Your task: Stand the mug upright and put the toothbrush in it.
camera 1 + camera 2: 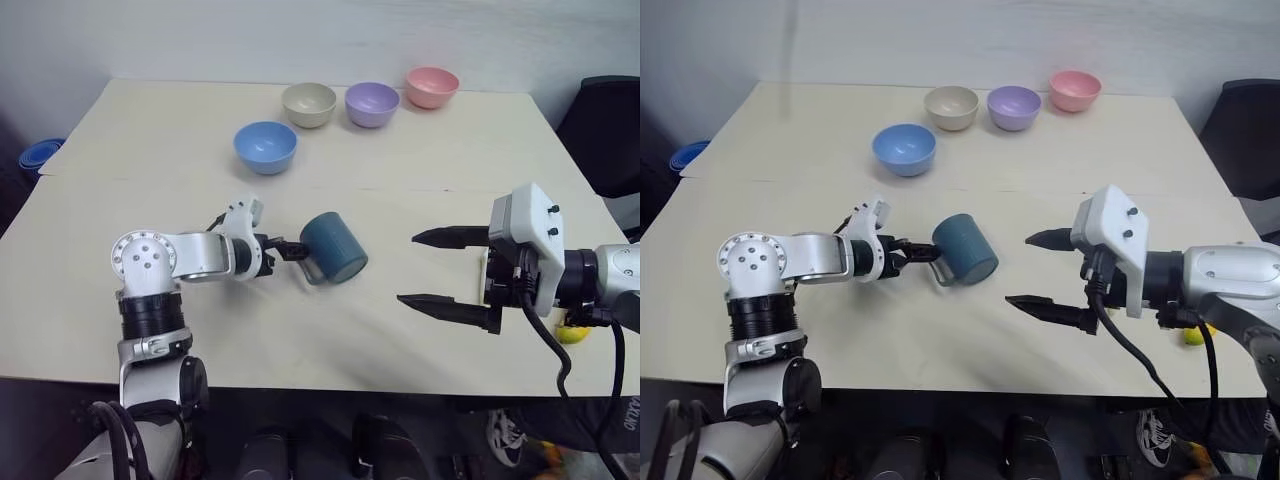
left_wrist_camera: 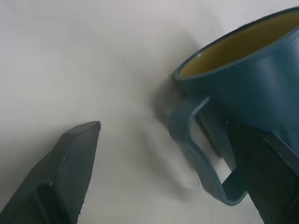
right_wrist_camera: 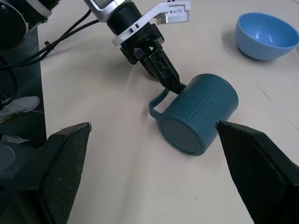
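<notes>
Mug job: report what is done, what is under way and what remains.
Done: nothing yet; the mug lies on its side on the table. Under way: the left tool, open, is at the mug's handle, and the right tool, open, hangs beside the mug without touching it. Left: standing the mug upright, then putting the toothbrush in it.

1. A pale wooden table runs across the scene.
2. Four bowls stand on its far half: a blue bowl nearest, then a cream bowl, a purple bowl and a pink bowl in a row.
3. A small yellow object lies near the table's right edge.
4. A black chair stands beyond the right corner.
</notes>
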